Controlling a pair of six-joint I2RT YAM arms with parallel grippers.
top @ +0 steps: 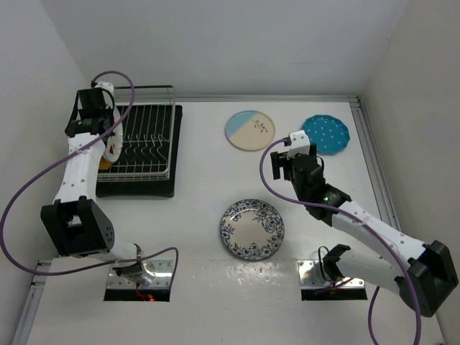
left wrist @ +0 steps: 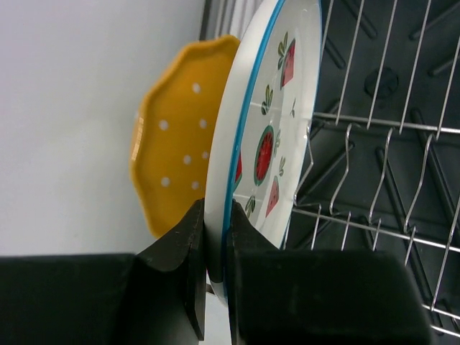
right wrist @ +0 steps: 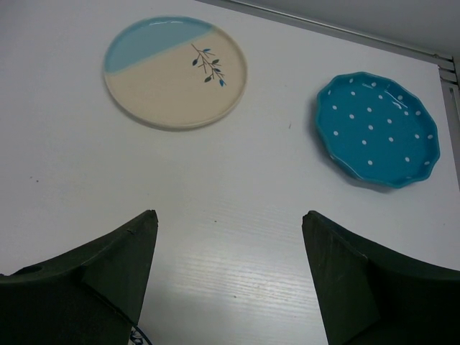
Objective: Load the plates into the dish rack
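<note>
My left gripper (left wrist: 215, 244) is shut on the rim of the white strawberry plate (left wrist: 277, 122) and holds it upright at the left end of the dish rack (left wrist: 374, 180). The yellow dotted plate (left wrist: 172, 158) stands just behind it. In the top view the left gripper (top: 112, 141) is over the rack's (top: 147, 140) left side. My right gripper (right wrist: 230, 223) is open and empty above bare table. The blue-and-cream plate (right wrist: 176, 72) and the teal dotted plate (right wrist: 377, 129) lie flat beyond it. The blue floral plate (top: 251, 229) lies flat at mid-table.
The rack sits on a black tray (top: 136, 188) at the back left. White walls close the table at the back and both sides. A metal rail (top: 374, 158) runs along the right edge. The right gripper (top: 282, 164) hovers between the blue-and-cream plate (top: 249, 130) and the teal plate (top: 325, 134).
</note>
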